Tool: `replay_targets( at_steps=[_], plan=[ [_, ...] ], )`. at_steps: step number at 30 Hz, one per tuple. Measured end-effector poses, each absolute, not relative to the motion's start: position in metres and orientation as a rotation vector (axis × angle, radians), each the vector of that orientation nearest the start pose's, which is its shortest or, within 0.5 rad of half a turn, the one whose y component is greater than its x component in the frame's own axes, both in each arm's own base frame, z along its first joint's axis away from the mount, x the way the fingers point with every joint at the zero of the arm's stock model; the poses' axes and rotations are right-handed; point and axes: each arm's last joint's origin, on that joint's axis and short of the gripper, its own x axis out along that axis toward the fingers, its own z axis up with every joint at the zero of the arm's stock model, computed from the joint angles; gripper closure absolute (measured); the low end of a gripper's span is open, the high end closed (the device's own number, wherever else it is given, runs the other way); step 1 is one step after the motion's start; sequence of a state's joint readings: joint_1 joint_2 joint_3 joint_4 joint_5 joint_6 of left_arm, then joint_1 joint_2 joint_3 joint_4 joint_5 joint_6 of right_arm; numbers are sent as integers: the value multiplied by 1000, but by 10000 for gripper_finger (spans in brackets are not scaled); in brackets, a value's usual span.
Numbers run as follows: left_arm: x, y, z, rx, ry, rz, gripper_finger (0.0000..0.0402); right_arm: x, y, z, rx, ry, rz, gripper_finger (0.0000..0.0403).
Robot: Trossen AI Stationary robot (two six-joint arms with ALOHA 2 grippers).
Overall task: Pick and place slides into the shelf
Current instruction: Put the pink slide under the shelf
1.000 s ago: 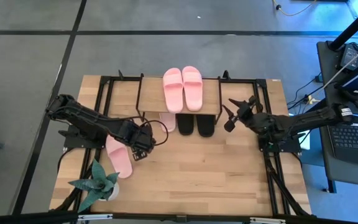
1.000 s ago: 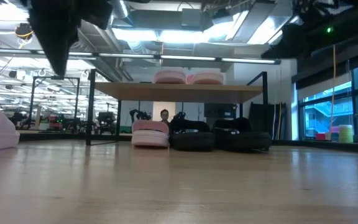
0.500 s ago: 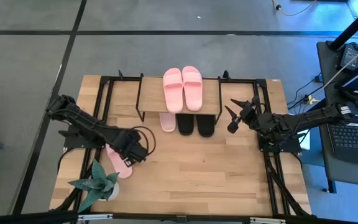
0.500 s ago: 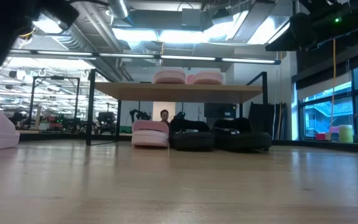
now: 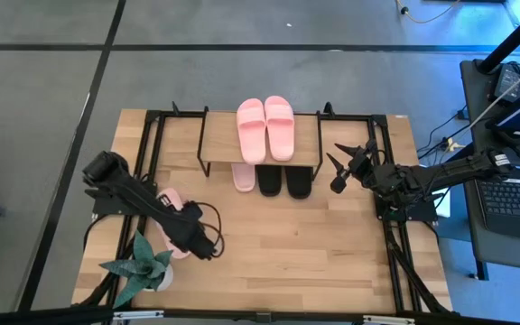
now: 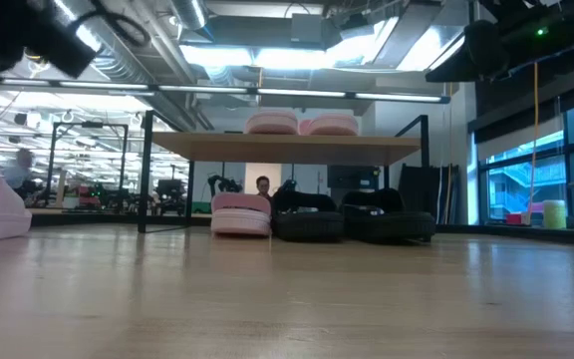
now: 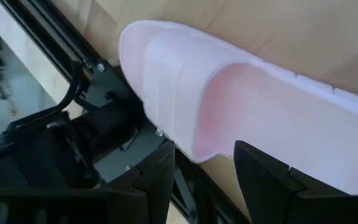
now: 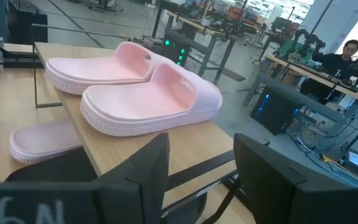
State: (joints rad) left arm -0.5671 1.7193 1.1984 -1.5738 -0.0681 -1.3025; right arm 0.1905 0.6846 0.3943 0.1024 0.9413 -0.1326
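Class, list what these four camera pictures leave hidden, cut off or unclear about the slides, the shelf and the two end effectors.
- High view: the left end effector and its arm cover most of the loose pink slide.
- High view: the shelf top board hides the far ends of the single pink slide and black slides beneath.
- Left wrist view: the loose slide's far end is cut off by the picture edge.
- Low view: the left end effector's fingers don't show.
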Motion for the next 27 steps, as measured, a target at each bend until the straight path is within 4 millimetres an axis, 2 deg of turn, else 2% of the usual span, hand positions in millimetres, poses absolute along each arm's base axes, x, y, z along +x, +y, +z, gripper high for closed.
replay_targets(
  at_steps=[6, 13, 19, 27],
  plan=[
    [224, -138, 188, -98, 1776, 987, 244, 152, 6, 242, -209, 201, -739, 221],
    [230, -133, 175, -66, 1787, 1050, 244, 152, 6, 242, -210, 205, -739, 221],
    [219, -122, 161, -41, 1831, 1136, 244, 152, 6, 242, -211, 206, -739, 221],
    [210, -113, 144, -43, 1844, 1150, 244, 152, 6, 242, -212, 207, -739, 221]
  ],
)
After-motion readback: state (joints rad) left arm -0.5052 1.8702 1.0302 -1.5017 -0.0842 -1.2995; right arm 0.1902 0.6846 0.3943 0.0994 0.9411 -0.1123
